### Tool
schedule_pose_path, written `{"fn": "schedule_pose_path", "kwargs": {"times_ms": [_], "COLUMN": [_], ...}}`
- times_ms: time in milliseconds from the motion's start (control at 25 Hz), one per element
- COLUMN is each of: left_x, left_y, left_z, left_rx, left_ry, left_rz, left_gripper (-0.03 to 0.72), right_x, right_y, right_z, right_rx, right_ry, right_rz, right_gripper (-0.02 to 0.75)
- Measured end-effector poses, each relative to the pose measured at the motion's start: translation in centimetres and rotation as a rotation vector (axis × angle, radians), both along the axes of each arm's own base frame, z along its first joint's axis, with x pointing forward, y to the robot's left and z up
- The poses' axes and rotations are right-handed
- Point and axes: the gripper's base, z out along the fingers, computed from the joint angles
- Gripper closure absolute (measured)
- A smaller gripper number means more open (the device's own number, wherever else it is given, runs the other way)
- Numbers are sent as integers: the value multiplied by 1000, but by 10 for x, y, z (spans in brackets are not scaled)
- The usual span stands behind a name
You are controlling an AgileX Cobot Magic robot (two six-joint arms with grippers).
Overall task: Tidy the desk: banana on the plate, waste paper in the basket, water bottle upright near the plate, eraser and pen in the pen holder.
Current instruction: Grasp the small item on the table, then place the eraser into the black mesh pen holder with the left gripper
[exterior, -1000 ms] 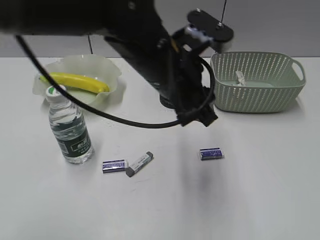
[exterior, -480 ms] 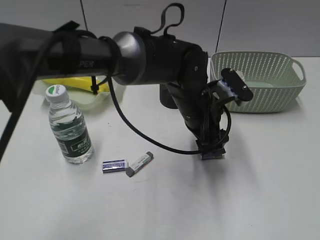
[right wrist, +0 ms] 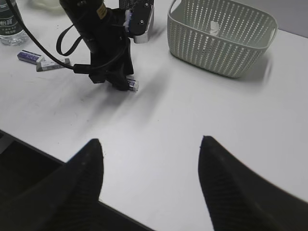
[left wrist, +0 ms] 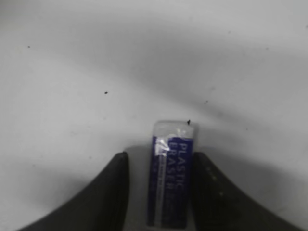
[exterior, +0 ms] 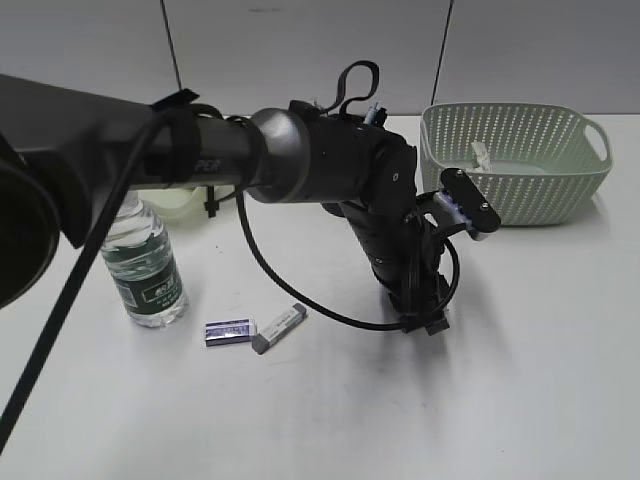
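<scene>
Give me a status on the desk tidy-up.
Done: the water bottle stands upright and a white scrap lies in the basket. In hand: the left gripper has its jaws straddling one eraser on the desk, a gap showing on one side. Left: that eraser, a second eraser and a grey stick beside it. Banana and pen holder are hidden behind the arm.

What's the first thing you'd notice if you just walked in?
The big black left arm stretches across the middle of the desk, its end effector down around a small blue-and-white eraser. Behind it to the right sits a pale green basket.
</scene>
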Motion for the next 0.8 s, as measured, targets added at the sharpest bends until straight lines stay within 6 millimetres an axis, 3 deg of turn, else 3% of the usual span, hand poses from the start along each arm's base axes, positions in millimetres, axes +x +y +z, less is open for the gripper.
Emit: {"fn": "schedule_pose_path", "kwargs": {"times_ms": [120,280,360,600,720,800], "left_x": [-1,-3,-5,-5,13,34], "left_y": [-1,0,2,19,40,56], "left_z": [0,13,35,130,162,170], "left_rx": [-2,9,-4,-155,-222,-269], "left_ry": [2,12,4,-111,-222,-283], "left_rz": [-2,-10,-13,35,86,149], "left_gripper": [512,517,517,517,517,517], "right_x": [0,0,0,0,0,0], "right_y": [0,0,0,0,0,0], "right_z": [0,0,0,0,0,0], "right_rx": [0,0,0,0,0,0], "right_ry": [0,0,0,0,0,0], "right_rz": [0,0,0,0,0,0], "right_gripper": [244,244,244,244,244,244]}}
